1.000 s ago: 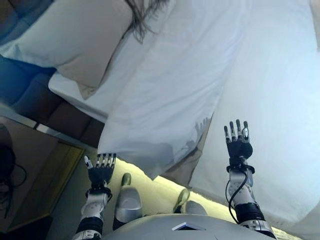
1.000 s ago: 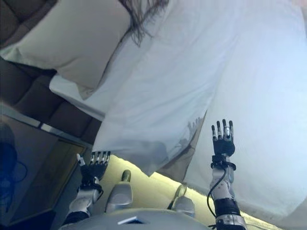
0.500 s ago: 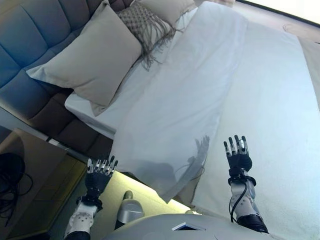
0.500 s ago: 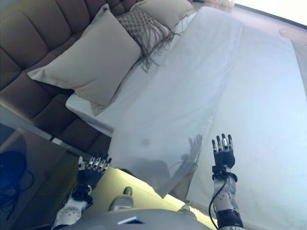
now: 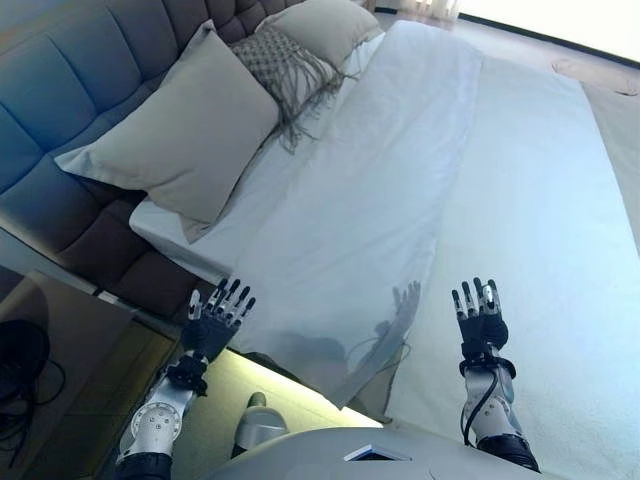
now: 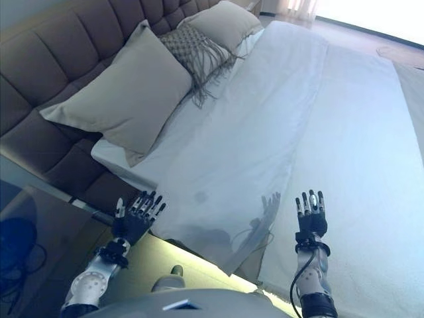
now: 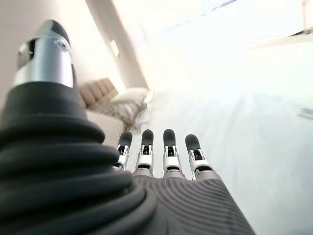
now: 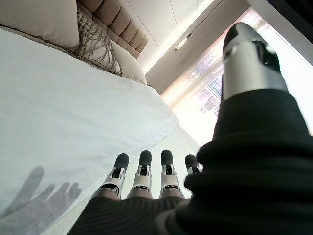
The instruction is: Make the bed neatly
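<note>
White duvet [image 5: 370,210] lies folded back along bed [image 5: 540,220], pillows [image 5: 180,130] at headboard. Left hand [image 5: 215,322] and right hand [image 5: 479,312] hover empty, fingers spread. Wrist views show the fingers, bed and pillows.

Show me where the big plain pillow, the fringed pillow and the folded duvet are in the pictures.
big plain pillow [image 5: 185,125]: left eye view, middle of its face.
fringed pillow [image 5: 275,62]: left eye view, on its woven front.
folded duvet [image 5: 370,210]: left eye view, middle of the turned-back layer.
</note>
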You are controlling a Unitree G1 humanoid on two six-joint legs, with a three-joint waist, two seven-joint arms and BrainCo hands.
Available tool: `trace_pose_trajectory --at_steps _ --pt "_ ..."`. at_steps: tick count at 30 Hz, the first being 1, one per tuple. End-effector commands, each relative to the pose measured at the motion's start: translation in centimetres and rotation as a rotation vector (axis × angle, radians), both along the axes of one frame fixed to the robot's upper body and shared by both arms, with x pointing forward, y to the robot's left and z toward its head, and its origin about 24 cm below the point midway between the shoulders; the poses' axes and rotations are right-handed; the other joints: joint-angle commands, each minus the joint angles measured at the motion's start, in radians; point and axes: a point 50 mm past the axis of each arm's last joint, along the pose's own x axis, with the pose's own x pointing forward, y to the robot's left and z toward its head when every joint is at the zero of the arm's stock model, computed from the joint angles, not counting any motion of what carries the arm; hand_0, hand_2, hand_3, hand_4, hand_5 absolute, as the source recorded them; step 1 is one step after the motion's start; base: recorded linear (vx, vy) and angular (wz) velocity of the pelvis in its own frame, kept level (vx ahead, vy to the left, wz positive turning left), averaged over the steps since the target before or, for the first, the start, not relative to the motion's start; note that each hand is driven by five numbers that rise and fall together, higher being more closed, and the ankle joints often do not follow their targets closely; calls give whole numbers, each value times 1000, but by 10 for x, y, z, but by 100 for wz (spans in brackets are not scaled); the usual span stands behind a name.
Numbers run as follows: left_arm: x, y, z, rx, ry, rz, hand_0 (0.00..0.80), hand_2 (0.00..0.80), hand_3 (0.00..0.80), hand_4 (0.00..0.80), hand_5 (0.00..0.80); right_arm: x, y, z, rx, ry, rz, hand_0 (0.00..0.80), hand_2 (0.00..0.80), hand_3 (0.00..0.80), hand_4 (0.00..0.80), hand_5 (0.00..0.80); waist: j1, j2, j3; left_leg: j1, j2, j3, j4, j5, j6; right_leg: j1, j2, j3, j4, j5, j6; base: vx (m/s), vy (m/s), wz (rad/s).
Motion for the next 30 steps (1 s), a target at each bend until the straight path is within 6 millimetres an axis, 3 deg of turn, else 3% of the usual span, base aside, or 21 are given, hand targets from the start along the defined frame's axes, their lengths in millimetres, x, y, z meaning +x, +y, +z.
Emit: trace_pose_trajectory --at_steps 1,8,13,15,18,20,21,24,30 --pt "27 -5 23 -11 -129 -48 0 0 0 0 0 21 -10 32 -75 -144 18 0 0 0 0 0 -12 20 -37 -5 -22 83 18 17 81 -31 13 23 53 10 -17 -3 -1 -6" --pt "41 -18 21 -93 -118 -21 0 0 0 0 0 26 1 31 -69 -146 58 0 0 0 0 0 -39 17 -50 9 -20 100 -4 21 81 -26 18 31 50 11 -17 5 -1 -4" --pt "38 -14 13 -35 -135 3 0 0 0 0 0 26 4 29 -77 -135 91 0 0 0 0 0 -51 11 -54 15 -15 119 -5 16 81 -29 24 41 45 14 -18 16 8 -4" --pt "37 -7 8 91 -111 23 0 0 0 0 0 24 3 28 -82 -129 104 0 0 0 0 0 -56 12 -54 12 -13 125 -3 16 80 -35 26 45 46 13 -19 16 23 -8" --pt "37 10 6 427 -106 30 0 0 0 0 0 24 0 29 -79 -130 112 0 0 0 0 0 -60 14 -50 6 -12 129 -1 16 81 -40 28 45 48 10 -21 0 0 0" --pt "39 25 14 725 -150 30 0 0 0 0 0 26 1 31 -73 -127 108 0 0 0 0 0 -60 15 -47 7 -12 128 -5 15 81 -37 30 40 46 8 -19 0 0 0" --pt "41 26 19 768 -174 18 0 0 0 0 0 26 2 33 -70 -125 103 0 0 0 0 0 -58 16 -47 4 -13 125 -8 17 81 -35 30 37 43 8 -17 -30 2 0" --pt "46 22 29 789 -234 -6 0 0 0 0 0 26 4 31 -74 -115 99 0 0 0 0 0 -52 18 -47 1 -15 118 -10 16 82 -30 29 27 35 9 -16 -35 7 0" --pt "46 6 29 661 -279 -43 0 0 0 0 0 26 13 25 -137 -78 144 0 0 0 0 0 -45 15 -44 -1 -18 119 -10 18 82 -28 27 21 31 14 -15 0 0 0"
